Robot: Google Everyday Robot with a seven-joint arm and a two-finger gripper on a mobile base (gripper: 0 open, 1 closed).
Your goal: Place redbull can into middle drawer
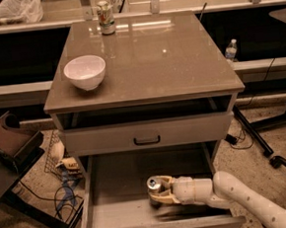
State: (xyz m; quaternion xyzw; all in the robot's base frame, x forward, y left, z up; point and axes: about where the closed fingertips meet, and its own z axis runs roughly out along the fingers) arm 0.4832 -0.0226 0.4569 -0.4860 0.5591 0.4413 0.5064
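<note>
The redbull can (pixel 154 184), slim with a shiny silver top, stands upright inside the pulled-out middle drawer (pixel 114 187), near its front centre. My gripper (pixel 157 193) is down in the drawer, shut around the can's body. Its tan fingers (pixel 163 199) wrap the can's upper part just below its top, so the darker lower part of the can still shows. The white arm (pixel 228 191) reaches in from the lower right over the drawer's right wall. I cannot tell whether the can's base touches the pale drawer floor.
Above the open drawer is a drawer front with a black bar handle (pixel 147 140). On the cabinet top stand a white bowl (pixel 85 72) and a green-white-red can (pixel 106 17). Cables and clutter (pixel 64 176) lie on the floor at left. A water bottle (pixel 231 49) stands at right.
</note>
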